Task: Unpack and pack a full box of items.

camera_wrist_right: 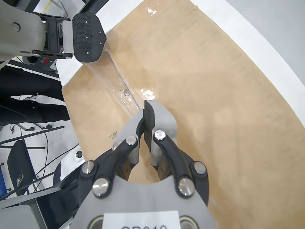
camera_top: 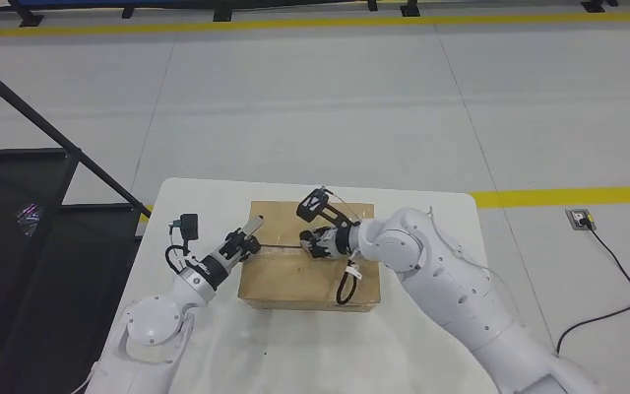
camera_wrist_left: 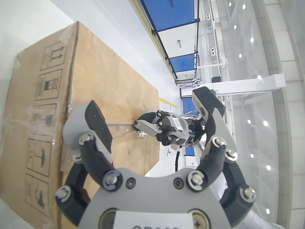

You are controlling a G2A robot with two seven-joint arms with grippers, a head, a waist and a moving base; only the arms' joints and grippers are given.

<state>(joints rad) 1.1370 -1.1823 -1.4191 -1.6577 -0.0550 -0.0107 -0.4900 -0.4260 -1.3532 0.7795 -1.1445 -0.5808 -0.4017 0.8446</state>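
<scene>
The right gripper, its fingers pressed together, touches with its tip the taped seam in the middle of the closed cardboard box. The left gripper stands spread wide at the box's left edge. The box lies on the white table.

Box contents hidden under closed top; printed side cut by frame edge.
</scene>
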